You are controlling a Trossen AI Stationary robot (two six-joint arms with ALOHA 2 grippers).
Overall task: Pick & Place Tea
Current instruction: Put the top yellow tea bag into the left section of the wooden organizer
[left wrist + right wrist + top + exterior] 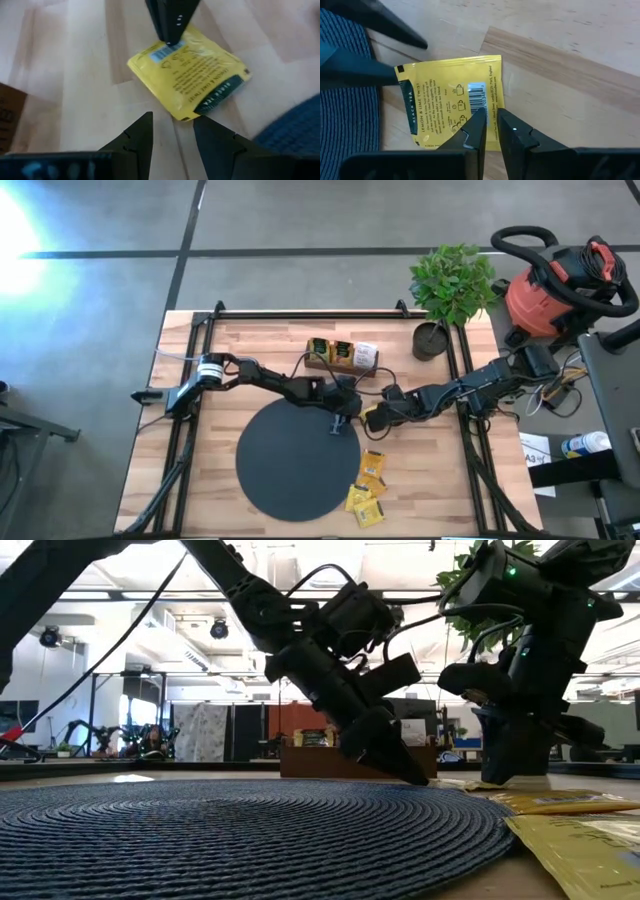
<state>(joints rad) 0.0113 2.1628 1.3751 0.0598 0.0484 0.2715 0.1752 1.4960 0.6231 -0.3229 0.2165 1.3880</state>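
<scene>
Lying flat between both claws, yellow sachet (451, 101): right claw (490, 129) pinching its edge, left claw (172, 131) spread.

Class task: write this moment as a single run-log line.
right gripper: nearly shut, tips on yellow tea sachet | left gripper: open, at sachet's far edge | sachet: flat on table beside black mat

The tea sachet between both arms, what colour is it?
Yellow with a dark-green edge strip; the tea sachet shows best in the right wrist view.
</scene>
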